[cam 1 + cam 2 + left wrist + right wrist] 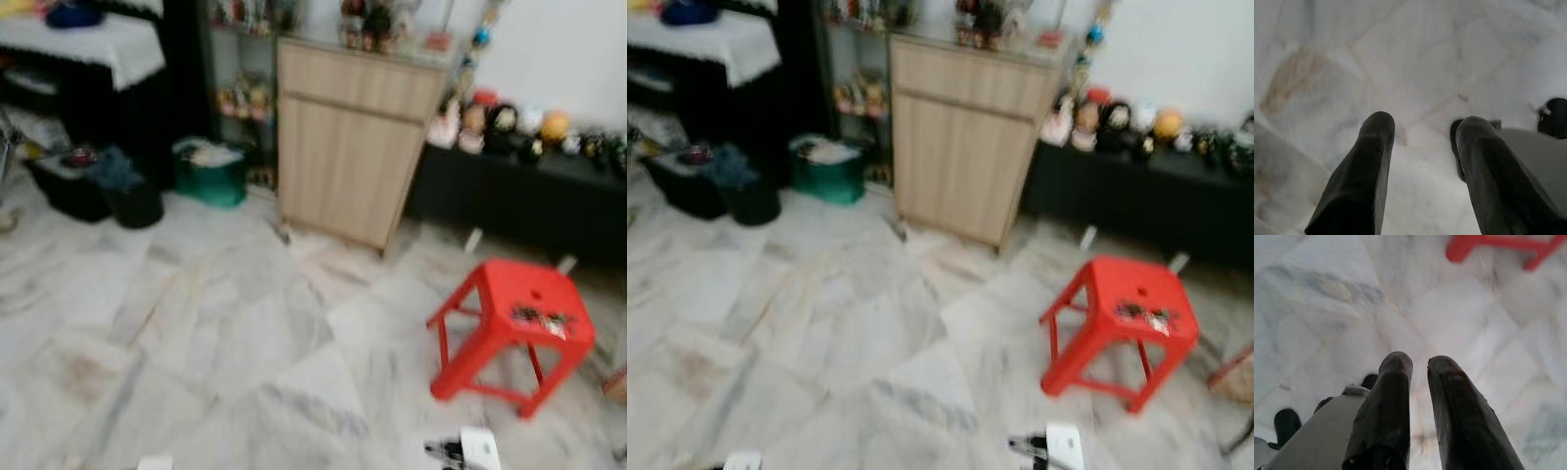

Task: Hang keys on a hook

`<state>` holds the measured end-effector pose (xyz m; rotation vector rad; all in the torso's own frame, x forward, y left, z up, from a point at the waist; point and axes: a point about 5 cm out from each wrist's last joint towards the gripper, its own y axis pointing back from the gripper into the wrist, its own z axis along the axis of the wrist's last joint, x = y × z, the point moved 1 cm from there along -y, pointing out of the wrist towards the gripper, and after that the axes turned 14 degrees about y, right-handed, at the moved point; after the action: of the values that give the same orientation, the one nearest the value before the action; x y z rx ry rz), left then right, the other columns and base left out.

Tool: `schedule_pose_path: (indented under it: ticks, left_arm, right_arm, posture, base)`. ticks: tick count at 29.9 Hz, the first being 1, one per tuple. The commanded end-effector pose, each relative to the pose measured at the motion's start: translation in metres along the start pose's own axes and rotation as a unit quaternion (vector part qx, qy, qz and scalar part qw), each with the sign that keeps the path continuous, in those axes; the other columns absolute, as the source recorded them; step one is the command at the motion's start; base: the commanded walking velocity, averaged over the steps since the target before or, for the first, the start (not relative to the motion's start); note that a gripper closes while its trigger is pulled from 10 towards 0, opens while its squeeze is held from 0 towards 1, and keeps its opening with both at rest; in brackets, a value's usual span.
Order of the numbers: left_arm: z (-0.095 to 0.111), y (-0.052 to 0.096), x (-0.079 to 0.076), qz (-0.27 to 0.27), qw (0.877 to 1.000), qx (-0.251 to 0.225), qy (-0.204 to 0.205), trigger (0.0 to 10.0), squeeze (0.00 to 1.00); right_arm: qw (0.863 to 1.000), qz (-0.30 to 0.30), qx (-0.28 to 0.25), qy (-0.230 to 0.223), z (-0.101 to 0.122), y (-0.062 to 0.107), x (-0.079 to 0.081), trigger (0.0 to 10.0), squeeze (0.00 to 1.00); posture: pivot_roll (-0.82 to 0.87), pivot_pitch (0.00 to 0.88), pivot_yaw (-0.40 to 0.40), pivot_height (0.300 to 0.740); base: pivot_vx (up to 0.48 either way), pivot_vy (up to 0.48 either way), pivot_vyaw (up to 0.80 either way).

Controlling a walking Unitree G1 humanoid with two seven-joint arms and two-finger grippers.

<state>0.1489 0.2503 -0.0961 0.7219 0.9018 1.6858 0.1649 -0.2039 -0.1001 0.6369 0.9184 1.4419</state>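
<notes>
Marble floor (196, 333), pale and grey-veined, spreads across the room and leaves a broad open stretch between the robot and the far wall. Along that wall, a light wooden cabinet (353, 147) stands upright with small figurines on top; its right side sits just beside a low black shelf (519, 201) lined with more figurines. Left of the cabinet is a green bin (211, 171), then dark boxes (98, 191) under a worktop (88, 44) draped in white cloth. These close off the far and left edges of the floor. To the right, a red stool (514, 328) stands alone on the marble, well apart from the cabinet, with open floor on its left and front. On its seat lie the keys (541, 317), a small dark bunch near the front edge; the blur hides their long axis and which way they point.

Both arms hang low over bare marble. The left tool (1420, 132) has its two black fingers set moderately apart, holding nothing. The right tool (1419, 364) has its fingers close together with a narrow gap, also holding nothing, and the stool's red legs (1498, 247) show beyond its tips.
</notes>
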Motion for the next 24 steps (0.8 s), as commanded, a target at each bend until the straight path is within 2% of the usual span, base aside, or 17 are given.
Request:
schedule_pose_path:
  ticks: [1, 24]
  left_arm:
    - [-0.0021, -0.0005, -0.0068, -0.011, 1.0, 0.005, -0.007, 10.0, 0.0]
    - [-0.0018, -0.0001, -0.0057, -0.018, 1.0, 0.003, -0.02, 10.0, 0.0]
  right_arm:
    - [1.0, -0.006, 0.006, -0.004, -0.0035, 0.0008, -0.0045, 10.0, 0.0]
    - [1.0, -0.003, 0.008, -0.008, -0.0045, 0.0009, -0.0026, 10.0, 0.0]
  posture:
    - [0.07, 0.0, -0.036, 0.716]
    - [0.07, 0.0, -0.022, 0.716]
  base:
    - [0.0, 0.0, -0.66]
    - [0.0, 0.0, -0.65]
